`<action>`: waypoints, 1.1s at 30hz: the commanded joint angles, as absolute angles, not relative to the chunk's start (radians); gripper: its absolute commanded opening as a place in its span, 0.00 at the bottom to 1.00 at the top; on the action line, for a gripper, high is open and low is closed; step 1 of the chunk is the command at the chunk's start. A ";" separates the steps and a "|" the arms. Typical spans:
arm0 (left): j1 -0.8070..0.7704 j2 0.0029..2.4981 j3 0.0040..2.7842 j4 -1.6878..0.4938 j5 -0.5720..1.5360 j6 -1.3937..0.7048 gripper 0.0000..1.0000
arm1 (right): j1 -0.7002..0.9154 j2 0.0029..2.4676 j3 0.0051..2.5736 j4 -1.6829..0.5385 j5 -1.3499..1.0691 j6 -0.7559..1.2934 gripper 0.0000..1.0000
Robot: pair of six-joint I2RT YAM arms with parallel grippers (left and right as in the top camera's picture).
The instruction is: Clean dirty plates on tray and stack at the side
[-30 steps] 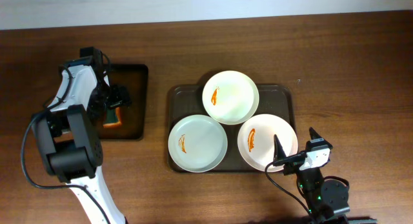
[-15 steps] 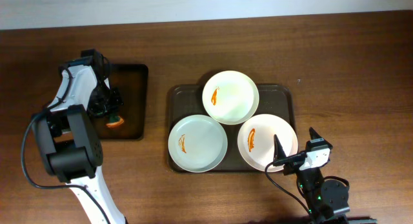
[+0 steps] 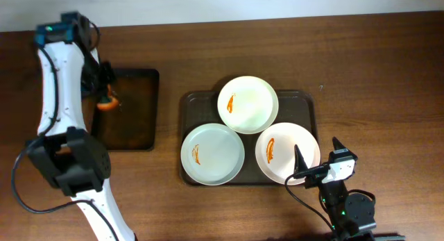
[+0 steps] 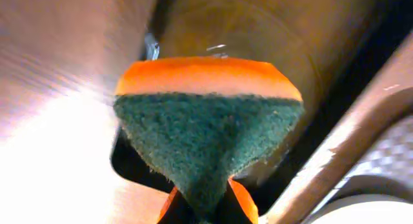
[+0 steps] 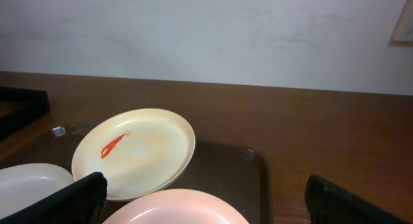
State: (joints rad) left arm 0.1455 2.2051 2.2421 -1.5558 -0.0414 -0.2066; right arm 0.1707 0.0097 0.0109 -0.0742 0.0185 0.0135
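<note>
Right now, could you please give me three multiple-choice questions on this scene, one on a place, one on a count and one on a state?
1. Where is the sponge?
A. lying on the table
B. pinched in the left gripper
C. out of view

2. How many smeared white plates are on the brown tray?
A. one
B. two
C. three

3. How is the right gripper?
A. open, empty
B. shut on a plate
C. shut on the sponge

1 B: its jaws are closed on the orange-and-green sponge, by the black tray.
2 C: each of the three shows an orange smear.
3 A: its fingers stand wide apart, gripping nothing.
</note>
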 commanded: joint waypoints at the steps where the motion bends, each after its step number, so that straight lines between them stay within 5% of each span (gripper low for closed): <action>1: 0.152 2.210 2.424 -1.604 -0.028 -0.208 0.00 | 0.163 0.004 0.006 -0.080 0.031 0.007 0.98; 6: 0.150 2.211 2.419 -1.587 -0.014 -0.208 0.00 | 0.163 0.004 0.006 -0.080 0.031 0.007 0.98; 13: 0.140 2.211 2.000 -1.383 0.041 -0.162 0.00 | 0.163 0.004 0.006 -0.080 0.031 0.007 0.98; 20: 0.160 2.160 2.492 -1.678 0.079 -0.061 0.00 | 0.163 0.004 0.006 -0.080 0.031 0.007 0.98; 24: 0.160 2.105 2.732 -1.671 0.243 -0.014 0.00 | 0.163 0.004 0.006 -0.080 0.031 0.007 0.98; 29: 0.160 2.127 2.706 -1.679 0.232 0.002 0.00 | 0.163 0.004 0.006 -0.080 0.031 0.007 0.98; 33: 0.152 2.199 2.411 -1.610 0.216 0.002 0.00 | 0.163 0.004 0.006 -0.080 0.031 0.007 0.98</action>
